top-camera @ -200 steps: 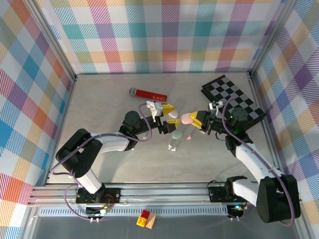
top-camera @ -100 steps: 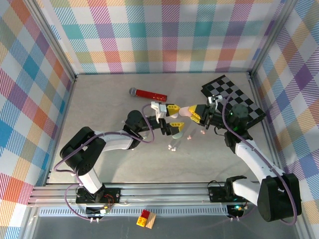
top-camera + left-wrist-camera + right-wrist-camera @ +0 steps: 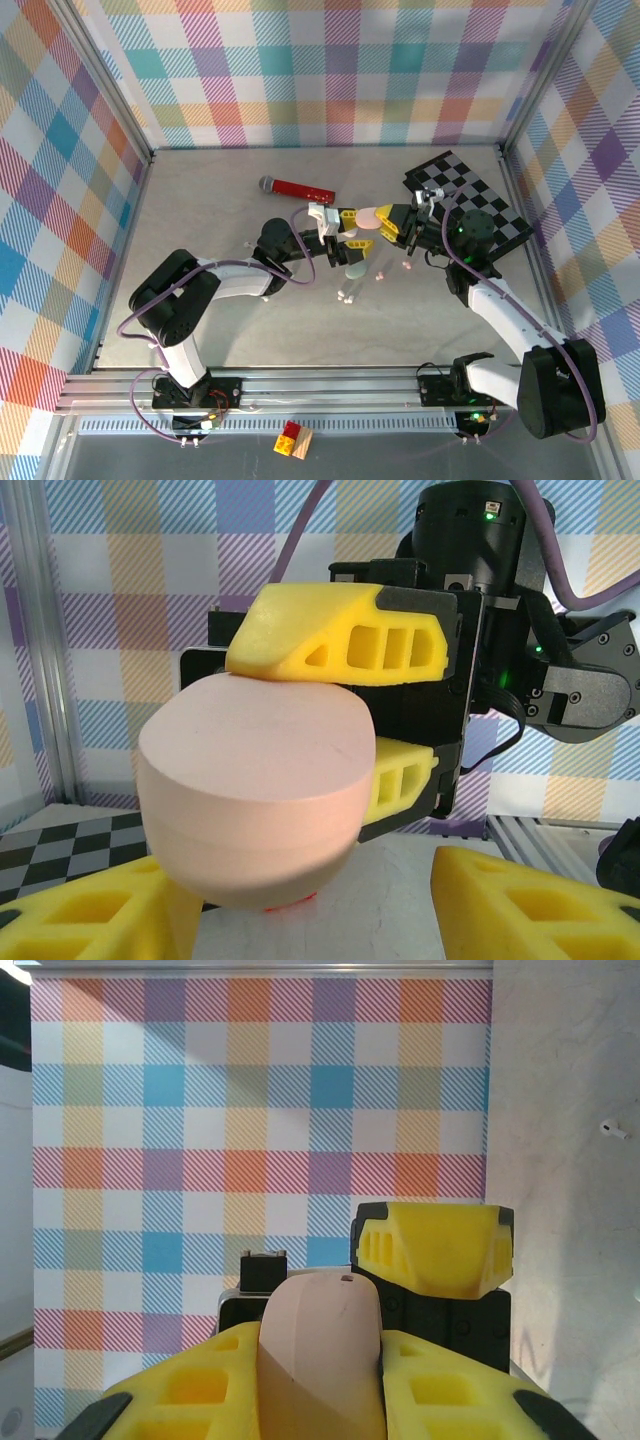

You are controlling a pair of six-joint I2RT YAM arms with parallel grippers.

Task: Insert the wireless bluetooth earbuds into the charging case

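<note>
My right gripper (image 3: 387, 221) is shut on a pink oval charging case (image 3: 374, 215), held above the table with its lid closed. In the right wrist view the case (image 3: 322, 1360) stands between my own yellow fingers (image 3: 455, 1390). My left gripper (image 3: 353, 229) is open and faces it. In the left wrist view the pink case (image 3: 255, 790) hangs over the gap of the left gripper (image 3: 310, 915), apart from both its fingers. Tiny pastel earbuds (image 3: 345, 296) (image 3: 381, 275) (image 3: 407, 265) lie loose on the table; one white earbud (image 3: 612, 1130) is in the right wrist view.
A pale green oval case (image 3: 355, 268) lies on the table just below the two grippers. A red microphone (image 3: 297, 188) lies behind them, and a checkered board (image 3: 470, 200) sits at the back right. Plaid walls enclose the table.
The right gripper has lifted the pink case up and back. The left gripper has moved right to meet it, so the two grippers now stand tip to tip.
</note>
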